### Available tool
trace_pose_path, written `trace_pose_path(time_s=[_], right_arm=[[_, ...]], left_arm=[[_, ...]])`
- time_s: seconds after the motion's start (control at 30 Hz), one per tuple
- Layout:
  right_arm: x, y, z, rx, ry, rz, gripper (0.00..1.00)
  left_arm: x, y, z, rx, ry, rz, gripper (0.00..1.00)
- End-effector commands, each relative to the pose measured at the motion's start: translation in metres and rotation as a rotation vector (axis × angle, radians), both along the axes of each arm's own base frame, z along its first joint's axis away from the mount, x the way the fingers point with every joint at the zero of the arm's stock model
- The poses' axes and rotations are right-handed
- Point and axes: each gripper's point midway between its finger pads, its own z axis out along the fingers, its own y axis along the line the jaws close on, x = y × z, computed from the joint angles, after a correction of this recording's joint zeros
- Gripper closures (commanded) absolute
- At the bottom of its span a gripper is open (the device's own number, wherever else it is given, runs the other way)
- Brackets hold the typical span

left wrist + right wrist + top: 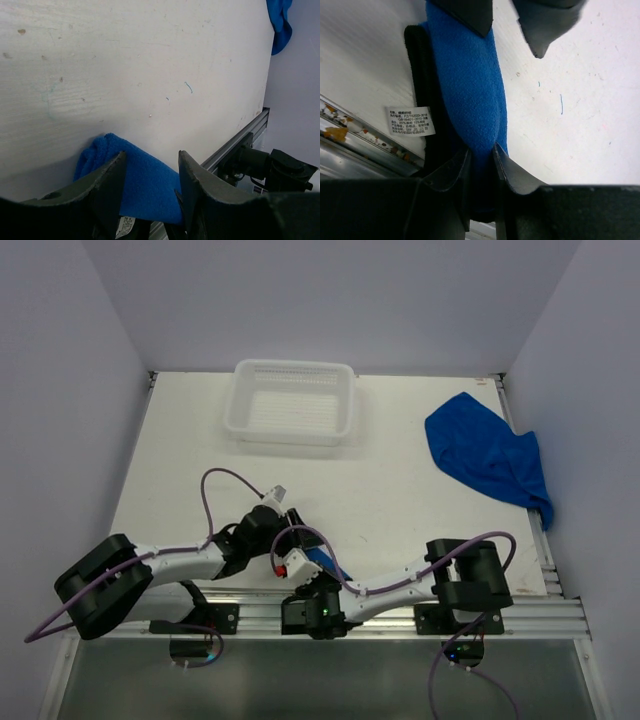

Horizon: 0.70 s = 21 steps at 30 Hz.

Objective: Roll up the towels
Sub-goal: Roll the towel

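**White table (400, 510), near towel (470, 85) narrow at its front edge**

Against the table's near edge, the near towel lay gathered into a long, narrow band of royal-blue and black fleece with a fuzzy nap. Its white label (411, 121) showed at one side. The right gripper (481, 146) pinched one end between closed fingers. The left gripper (151, 155) stood parted at the other end, gripping nothing. The loose towel (488, 452) sat crumpled at the far right edge, well apart from the white basket (292, 400).

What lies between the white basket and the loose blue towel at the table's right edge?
Nothing: in the top view, only bare white table separates the basket from the loose towel.
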Motion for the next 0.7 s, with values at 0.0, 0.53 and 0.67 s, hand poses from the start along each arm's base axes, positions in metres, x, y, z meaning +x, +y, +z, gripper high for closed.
trace_pose_path(time_s=[0.0, 0.53, 0.67], right_arm=[[-0.003, 0.009, 0.013, 0.130, 0.075, -0.027, 0.76], [-0.003, 0.011, 0.029, 0.261, 0.170, -0.018, 0.42], [-0.006, 0.012, 0.045, 0.319, 0.190, 0.013, 0.34]], left_arm=[[0.001, 0.018, -0.018, 0.083, -0.028, 0.045, 0.50], [-0.007, 0.032, -0.023, 0.116, -0.073, 0.120, 0.52], [-0.008, 0.031, -0.023, 0.125, -0.084, 0.121, 0.53]])
